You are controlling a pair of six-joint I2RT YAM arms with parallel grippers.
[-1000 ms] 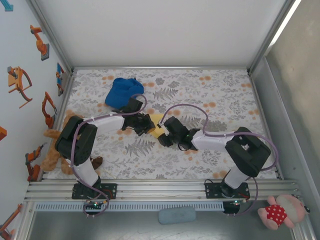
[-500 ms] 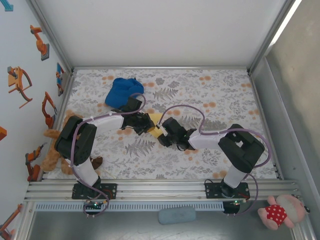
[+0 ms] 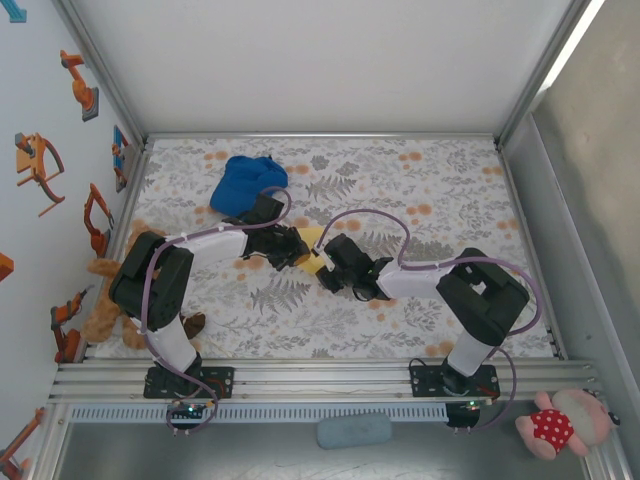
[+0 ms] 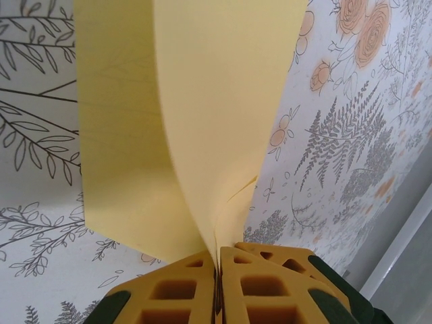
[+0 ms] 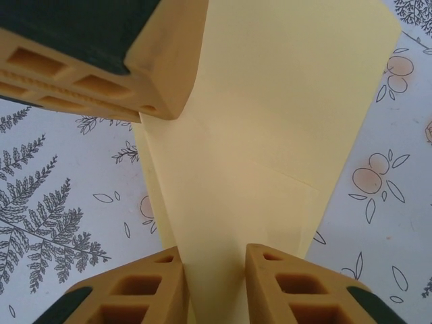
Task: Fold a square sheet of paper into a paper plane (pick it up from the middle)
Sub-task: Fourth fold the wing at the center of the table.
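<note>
Pinching the folded yellow paper [image 4: 202, 101] between closed fingers, the left end effector [image 4: 217, 260] holds it over the middle of the floral desk [image 3: 440, 190]. The right end effector [image 5: 214, 266] straddles its narrow end, fingers apart; I cannot tell whether they grip.

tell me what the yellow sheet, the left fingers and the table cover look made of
yellow sheet: thin matte paper, it seems; it curves freely and holds sharp creases.
left fingers: likely moulded plastic or rubber, orange-yellow, matte, with square hollow cells.
table cover: printed floral sheet, maybe cloth or vinyl; can't tell which.
</note>
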